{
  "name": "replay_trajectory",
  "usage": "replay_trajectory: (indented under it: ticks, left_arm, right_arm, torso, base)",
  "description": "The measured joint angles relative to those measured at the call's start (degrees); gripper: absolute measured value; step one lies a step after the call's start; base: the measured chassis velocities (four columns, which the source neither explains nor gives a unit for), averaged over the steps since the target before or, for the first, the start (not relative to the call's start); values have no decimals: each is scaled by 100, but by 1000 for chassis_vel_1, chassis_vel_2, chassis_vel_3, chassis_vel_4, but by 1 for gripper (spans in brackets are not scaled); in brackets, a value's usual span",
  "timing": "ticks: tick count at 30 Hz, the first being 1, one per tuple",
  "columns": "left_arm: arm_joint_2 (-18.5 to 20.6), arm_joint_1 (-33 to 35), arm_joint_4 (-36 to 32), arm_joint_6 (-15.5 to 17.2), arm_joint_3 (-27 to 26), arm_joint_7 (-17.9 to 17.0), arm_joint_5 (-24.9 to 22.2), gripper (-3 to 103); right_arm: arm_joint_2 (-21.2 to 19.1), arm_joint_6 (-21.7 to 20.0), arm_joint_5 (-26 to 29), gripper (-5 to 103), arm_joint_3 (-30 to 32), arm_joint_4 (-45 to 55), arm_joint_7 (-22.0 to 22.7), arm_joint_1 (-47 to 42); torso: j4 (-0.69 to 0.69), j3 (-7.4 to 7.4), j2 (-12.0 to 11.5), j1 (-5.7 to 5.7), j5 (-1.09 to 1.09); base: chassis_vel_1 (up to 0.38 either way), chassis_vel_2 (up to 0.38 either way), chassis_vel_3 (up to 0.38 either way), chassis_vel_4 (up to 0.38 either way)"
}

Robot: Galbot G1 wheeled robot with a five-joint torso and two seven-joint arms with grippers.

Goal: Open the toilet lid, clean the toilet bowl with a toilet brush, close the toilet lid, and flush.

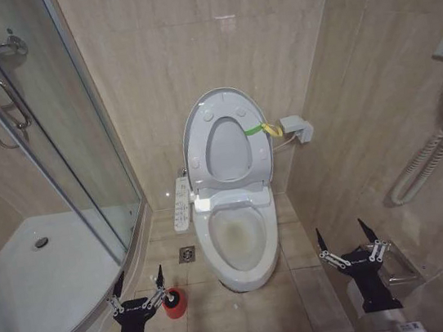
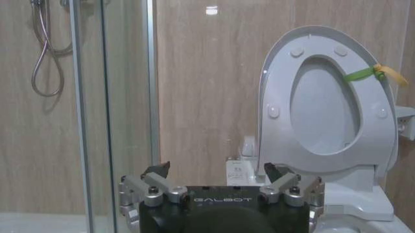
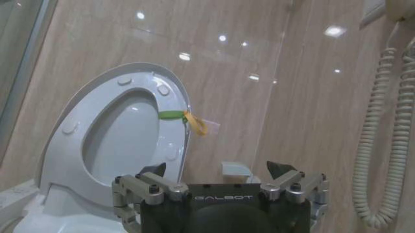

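The toilet lid (image 1: 226, 142) stands raised against the back wall with the ring seat up against it, and a yellow-green band (image 1: 259, 128) on its edge. Below it the toilet bowl (image 1: 239, 242) lies open, stained inside. On the floor left of the bowl stands the toilet brush in its red holder (image 1: 175, 302). My left gripper (image 1: 136, 281) is open just left of and above that holder, holding nothing. My right gripper (image 1: 347, 235) is open and empty to the right of the bowl. Both wrist views face the raised lid (image 2: 321, 107) (image 3: 123, 126) past their own open grippers (image 2: 217, 170) (image 3: 216, 168).
A glass shower enclosure (image 1: 47, 157) with a white tray (image 1: 40, 282) stands close on the left. A floor drain (image 1: 187, 254) and the side control panel (image 1: 182, 203) lie left of the bowl. A wall phone's coiled cord (image 1: 427, 158) and a paper holder (image 1: 401, 269) line the right wall.
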Motion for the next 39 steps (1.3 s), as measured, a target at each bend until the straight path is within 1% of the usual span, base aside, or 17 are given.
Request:
replay_trajectory:
  ticks: [34, 35, 37, 38, 39]
  left_arm:
    - [0, 0, 0, 1, -1, 1, -1, 94]
    - [0, 0, 0, 1, 0, 0, -1, 94]
    - [1, -1, 0, 1, -1, 0, -1, 94]
    - [1, -1, 0, 1, -1, 0, -1, 94]
    - [0, 0, 0, 1, 0, 1, -1, 94]
  right_arm:
    - [28, -45, 3, 100, 0, 0, 0, -4]
    - [62, -106, 4, 100, 0, 0, 0, -12]
    - [342, -582, 99, 100, -15, -27, -5, -103]
    - [342, -582, 99, 100, -15, -27, -5, -103]
    - [460, -783, 142, 100, -21, -40, -5, -140]
  torso:
    - [0, 0, 0, 0, 0]
    - [1, 0, 0, 0, -1]
    - [1, 0, 0, 0, 0]
    - [1, 0, 0, 0, 0]
    - [0, 0, 0, 0, 0]
  base:
    - [0, 0, 0, 0]
    - [0, 0, 0, 0]
    - [0, 0, 0, 0]
    - [0, 0, 0, 0]
    - [0, 0, 0, 0]
